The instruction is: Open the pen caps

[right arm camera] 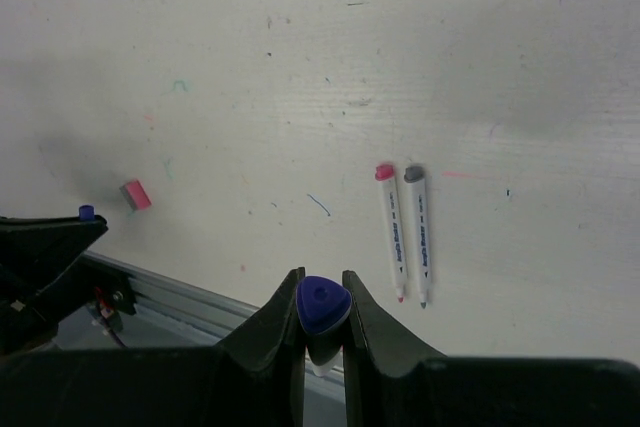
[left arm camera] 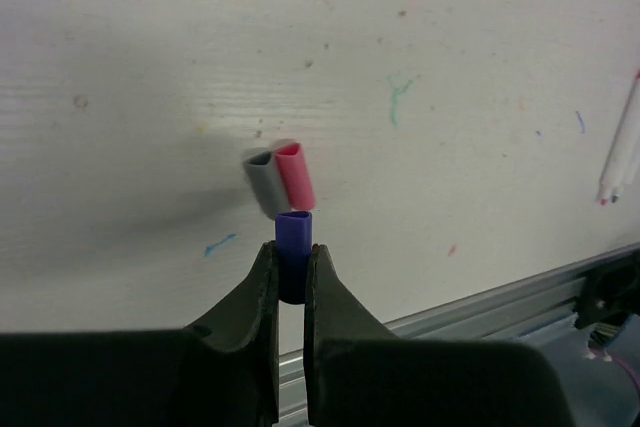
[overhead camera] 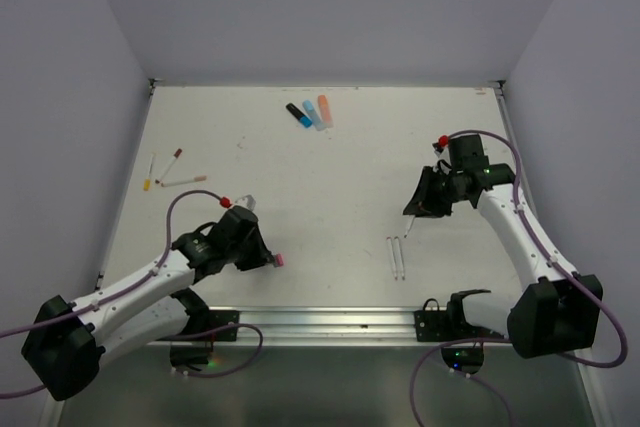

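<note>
Two grippers, both occupied.

Left gripper (left arm camera: 292,252): fingers pinched tight on the purple cap (left arm camera: 293,227), held just short of the pink cap (left arm camera: 296,175), which lay on the table (left arm camera: 450,37).

Right gripper (right arm camera: 322,282): closed on a thin pen (right arm camera: 322,309) seen end-on, its purple-blue end toward the camera, well to the right of the pink cap.

Grey cap (left arm camera: 264,179): on the table, touching the pink cap.

Two white pens (right arm camera: 405,237): side by side, right of the pink cap, tips bare. I judged them already opened.

Step in hand, as I read it: the purple cap was off its pen, one half in each gripper. The next move called for the left jaws to part over the pink cap and drop the purple one beside it. The right arm then had to lay its pen by the other two.

Views: all three cameras showed the grey cap. Only the overhead camera showed three markers (overhead camera: 308,112), black, blue and salmon, far beyond the pink cap. It also showed three thin pens (overhead camera: 170,169) far to its left, apparently capped and too small to confirm.
</note>
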Controlling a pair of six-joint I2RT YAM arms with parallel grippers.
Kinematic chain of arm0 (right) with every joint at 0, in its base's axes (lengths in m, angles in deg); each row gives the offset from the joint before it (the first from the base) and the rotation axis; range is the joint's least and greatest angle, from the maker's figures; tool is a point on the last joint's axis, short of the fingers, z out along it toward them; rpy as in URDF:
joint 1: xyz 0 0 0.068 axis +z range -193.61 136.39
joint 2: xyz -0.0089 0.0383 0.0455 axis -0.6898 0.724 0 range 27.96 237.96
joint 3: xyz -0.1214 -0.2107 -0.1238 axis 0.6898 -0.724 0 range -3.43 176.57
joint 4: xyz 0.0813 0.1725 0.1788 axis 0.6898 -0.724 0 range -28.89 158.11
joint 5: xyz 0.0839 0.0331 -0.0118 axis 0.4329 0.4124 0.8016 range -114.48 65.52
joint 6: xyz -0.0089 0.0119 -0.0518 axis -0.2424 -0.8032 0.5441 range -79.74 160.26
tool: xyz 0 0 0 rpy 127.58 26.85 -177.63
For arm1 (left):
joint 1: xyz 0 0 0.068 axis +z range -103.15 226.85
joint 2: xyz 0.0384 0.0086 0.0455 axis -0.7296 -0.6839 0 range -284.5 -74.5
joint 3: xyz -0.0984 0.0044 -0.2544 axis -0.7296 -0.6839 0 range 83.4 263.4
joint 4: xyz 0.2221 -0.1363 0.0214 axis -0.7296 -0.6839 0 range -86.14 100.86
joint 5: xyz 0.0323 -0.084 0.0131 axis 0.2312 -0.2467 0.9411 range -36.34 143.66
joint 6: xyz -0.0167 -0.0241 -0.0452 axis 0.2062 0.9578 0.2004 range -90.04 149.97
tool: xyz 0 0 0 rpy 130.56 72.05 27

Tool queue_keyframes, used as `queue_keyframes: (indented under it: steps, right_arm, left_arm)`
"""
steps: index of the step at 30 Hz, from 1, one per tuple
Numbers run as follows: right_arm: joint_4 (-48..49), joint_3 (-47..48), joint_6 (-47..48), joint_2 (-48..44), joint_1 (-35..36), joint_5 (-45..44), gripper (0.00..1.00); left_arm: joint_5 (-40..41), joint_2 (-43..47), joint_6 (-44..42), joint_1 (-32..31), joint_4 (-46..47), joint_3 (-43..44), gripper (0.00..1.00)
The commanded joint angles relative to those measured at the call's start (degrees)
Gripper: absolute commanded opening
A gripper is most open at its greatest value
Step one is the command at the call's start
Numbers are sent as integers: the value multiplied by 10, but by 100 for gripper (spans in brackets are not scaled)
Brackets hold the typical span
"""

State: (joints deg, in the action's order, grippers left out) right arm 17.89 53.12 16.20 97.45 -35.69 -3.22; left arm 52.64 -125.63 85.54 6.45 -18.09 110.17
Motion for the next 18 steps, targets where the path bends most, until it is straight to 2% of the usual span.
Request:
queue_keyframes:
  steps: [1,18]
  right_arm:
    - [-17,15,18,-14,0,-21,0]
    - [-7,13,17,-39,-1,-21,0]
  left_arm:
    - [61,-5,8,1,-26,-9,0]
    - [25,-21,1,1,26,-54,7]
